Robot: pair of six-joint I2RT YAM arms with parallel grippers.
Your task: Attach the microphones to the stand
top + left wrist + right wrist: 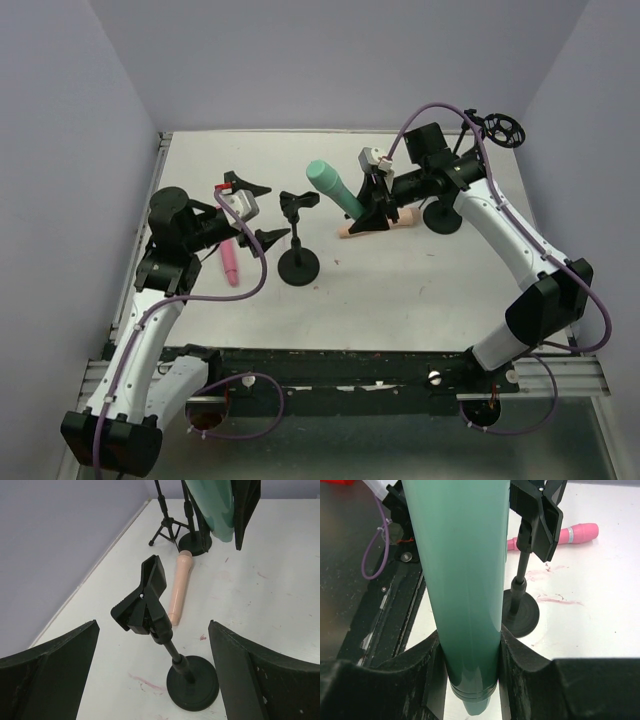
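My right gripper [365,207] is shut on the narrow end of the teal-green microphone [333,186] and holds it tilted above the table; in the right wrist view the microphone [465,580] fills the space between the pads [520,665]. The peach-tan microphone [380,227] lies flat under that gripper and also shows in the left wrist view [179,587]. The pink microphone [230,262] lies by the left arm. A black clip stand [298,206] on a round base [299,267] stands mid-table. My left gripper [258,210] is open and empty, facing that stand's clip [147,600].
A second black stand with a round base [442,216] stands behind the right gripper. A small black tripod [167,527] stands at the far edge. Grey walls close in the table on three sides. Pink smudges mark the table [145,682].
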